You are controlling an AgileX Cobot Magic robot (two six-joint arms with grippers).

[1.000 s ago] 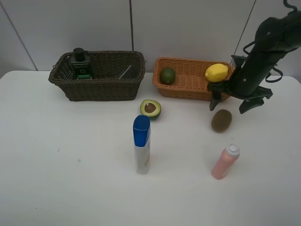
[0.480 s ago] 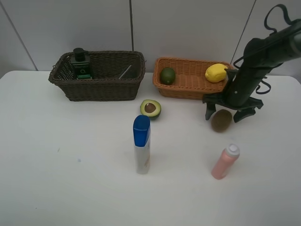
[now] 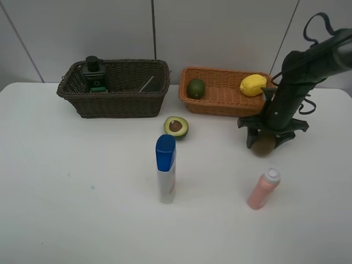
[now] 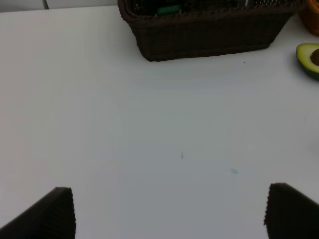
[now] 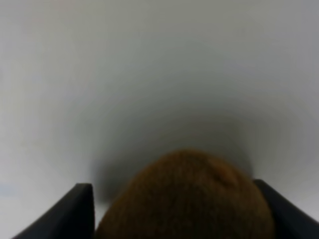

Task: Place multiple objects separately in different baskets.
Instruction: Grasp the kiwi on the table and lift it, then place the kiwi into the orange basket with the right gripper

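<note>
A: Pinching anything, was the right claw (image 3: 265, 141)?
B: Yes, the brown kiwi (image 3: 263, 147), sitting on the counter (image 3: 82, 192) near the orange-tan basket (image 3: 220, 108). The left claw (image 4: 169, 211) hung spread wide over the counter.

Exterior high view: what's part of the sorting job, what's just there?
Job: kiwi, halved avocado, blue-capped bottle, pink bottle, lemon, whole avocado, pump bottle, dark basket, orange basket, right gripper around the kiwi.
Just there: table, wall panels.
</note>
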